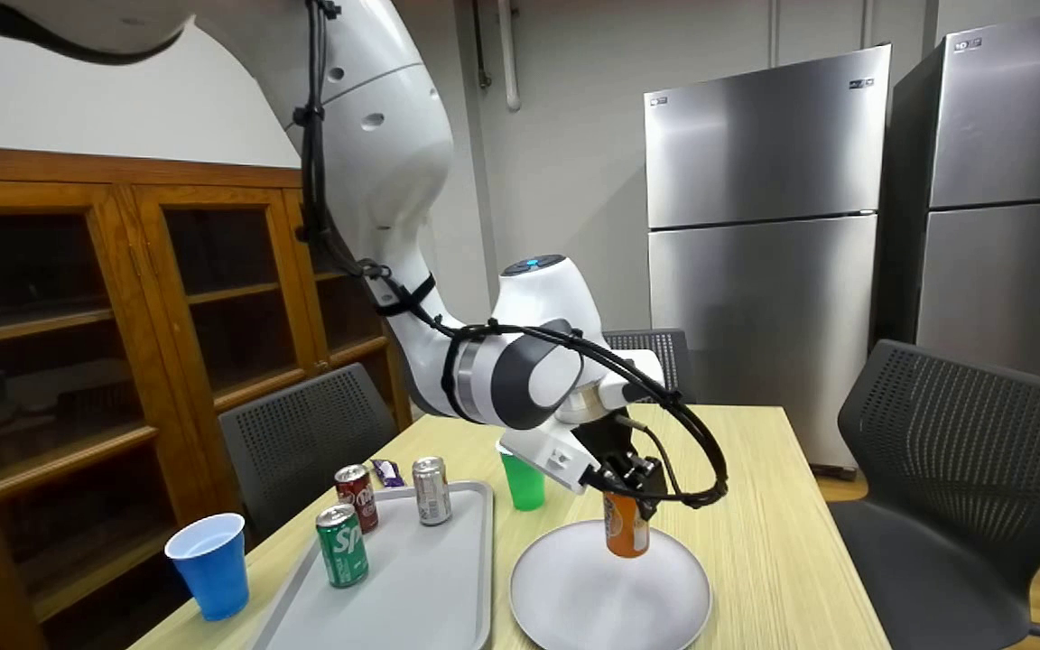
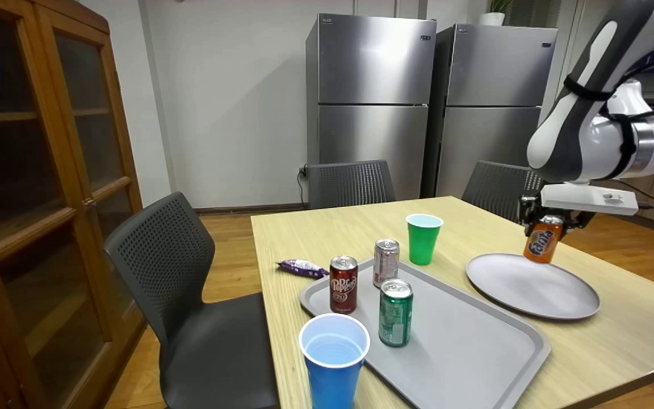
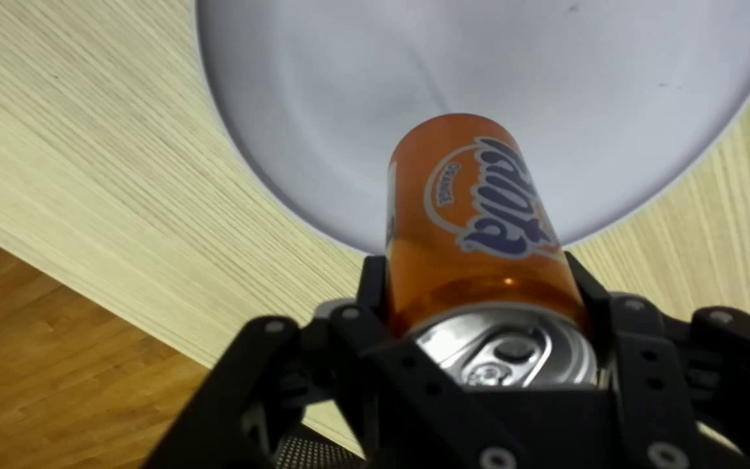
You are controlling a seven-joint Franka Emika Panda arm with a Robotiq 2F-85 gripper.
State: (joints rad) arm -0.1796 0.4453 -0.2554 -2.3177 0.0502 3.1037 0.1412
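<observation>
My gripper (image 3: pixel 479 277) is shut on an orange Fanta can (image 3: pixel 466 215), with a black finger against each side near its silver top. In both exterior views the gripper (image 1: pixel 633 487) (image 2: pixel 551 221) points down and the can (image 1: pixel 626 533) (image 2: pixel 541 243) hangs below it, slightly tilted. The can is over the far part of a round pale grey plate (image 1: pixel 565 587), which also shows in an exterior view (image 2: pixel 531 289) and in the wrist view (image 3: pixel 316 111). I cannot tell whether the can's base touches the plate.
Beside the plate lies a grey tray (image 2: pixel 457 352) with a green Sprite can (image 1: pixel 342 546), a Dr Pepper can (image 2: pixel 343 284) and a silver can (image 1: pixel 431 490). A green cup (image 2: pixel 423 241), a blue cup (image 1: pixel 213 569) and a purple wrapper (image 2: pixel 303 268) stand around it. Chairs (image 2: pixel 191 272) surround the table.
</observation>
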